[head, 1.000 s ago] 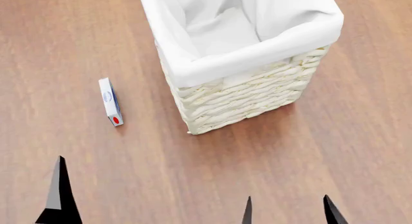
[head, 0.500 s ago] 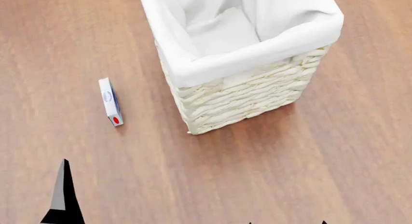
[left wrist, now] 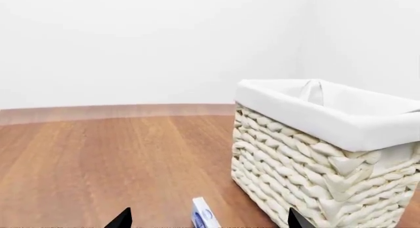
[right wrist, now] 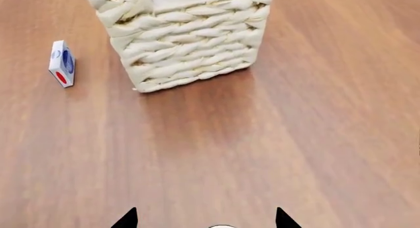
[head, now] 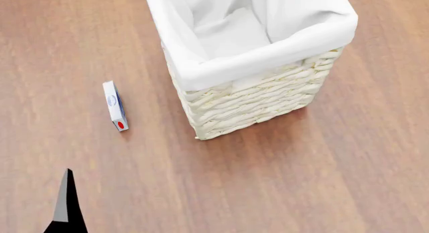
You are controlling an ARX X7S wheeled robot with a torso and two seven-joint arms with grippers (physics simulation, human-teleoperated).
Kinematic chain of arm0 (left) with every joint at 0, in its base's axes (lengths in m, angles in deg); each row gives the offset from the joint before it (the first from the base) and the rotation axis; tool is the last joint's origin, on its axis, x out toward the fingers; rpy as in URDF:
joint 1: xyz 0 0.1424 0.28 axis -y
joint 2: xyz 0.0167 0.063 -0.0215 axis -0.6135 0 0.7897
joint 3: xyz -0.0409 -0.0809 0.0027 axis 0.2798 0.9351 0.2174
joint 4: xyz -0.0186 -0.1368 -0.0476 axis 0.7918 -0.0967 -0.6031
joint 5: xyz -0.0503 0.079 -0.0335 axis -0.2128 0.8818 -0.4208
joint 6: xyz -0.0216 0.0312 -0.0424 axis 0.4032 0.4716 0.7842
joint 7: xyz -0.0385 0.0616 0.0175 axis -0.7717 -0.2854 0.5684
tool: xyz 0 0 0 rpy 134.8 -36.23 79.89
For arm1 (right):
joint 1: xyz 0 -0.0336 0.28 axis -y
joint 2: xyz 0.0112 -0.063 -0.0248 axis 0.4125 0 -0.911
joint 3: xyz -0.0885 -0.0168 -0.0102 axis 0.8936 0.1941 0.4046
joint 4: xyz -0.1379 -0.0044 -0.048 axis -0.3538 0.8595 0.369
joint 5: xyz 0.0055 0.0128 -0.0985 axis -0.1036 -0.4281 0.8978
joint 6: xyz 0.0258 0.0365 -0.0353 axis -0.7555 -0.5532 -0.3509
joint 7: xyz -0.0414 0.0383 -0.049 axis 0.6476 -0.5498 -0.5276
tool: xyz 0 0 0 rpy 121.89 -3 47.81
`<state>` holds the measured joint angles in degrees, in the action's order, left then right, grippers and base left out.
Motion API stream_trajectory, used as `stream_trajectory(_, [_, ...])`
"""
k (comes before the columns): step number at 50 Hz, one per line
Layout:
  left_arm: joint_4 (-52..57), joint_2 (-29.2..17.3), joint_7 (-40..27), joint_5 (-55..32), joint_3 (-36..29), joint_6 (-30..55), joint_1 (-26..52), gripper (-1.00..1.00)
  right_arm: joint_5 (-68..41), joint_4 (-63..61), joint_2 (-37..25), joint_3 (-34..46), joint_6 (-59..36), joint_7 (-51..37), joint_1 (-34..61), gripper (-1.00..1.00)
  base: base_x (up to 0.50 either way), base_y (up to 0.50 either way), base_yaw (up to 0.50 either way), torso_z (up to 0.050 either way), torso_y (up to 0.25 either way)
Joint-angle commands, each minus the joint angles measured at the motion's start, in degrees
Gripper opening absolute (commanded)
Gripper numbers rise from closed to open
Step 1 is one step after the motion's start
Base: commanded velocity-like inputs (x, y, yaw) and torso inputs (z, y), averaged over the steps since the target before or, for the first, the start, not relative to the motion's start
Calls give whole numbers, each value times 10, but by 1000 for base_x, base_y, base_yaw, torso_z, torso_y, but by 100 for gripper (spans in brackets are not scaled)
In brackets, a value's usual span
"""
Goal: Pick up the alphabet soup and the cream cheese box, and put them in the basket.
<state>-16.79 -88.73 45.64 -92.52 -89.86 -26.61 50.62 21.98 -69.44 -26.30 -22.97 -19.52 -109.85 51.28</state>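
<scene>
Standing on its thin edge just left of the basket (head: 249, 57), the cream cheese box (head: 114, 106) could tip or skid if the left gripper (left wrist: 206, 219), its fingertips spread wide, closes off-centre. The right gripper (right wrist: 206, 219) is also wide apart; a pale rim, perhaps the soup's lid, peeks between them.

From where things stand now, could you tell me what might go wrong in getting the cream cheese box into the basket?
The cream cheese box stands on a thin edge, so a finger nudge could tip it flat. It sits close beside the basket, so the left gripper, open and still short of it, might catch the wicker wall. The alphabet soup's rim just appears in the right wrist view.
</scene>
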Motion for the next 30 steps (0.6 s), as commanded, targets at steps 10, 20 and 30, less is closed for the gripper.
stream_trajectory(10, [2,-4,-3,-7,0,-3,-2,100,-3,18,-21,4,46,0,-65,100,0,0,0,0,0])
stream_trajectory(20, [-2,-5,-3,-8,-1,-7,-2,100,-1,32,-22,6,52,1,-67,100,0,0,0,0,0])
stream_trajectory(30, [-3,-5,-5,-6,-4,-6,-2,100,-19,41,-18,4,50,-8,-49,100,0,0,0,0,0])
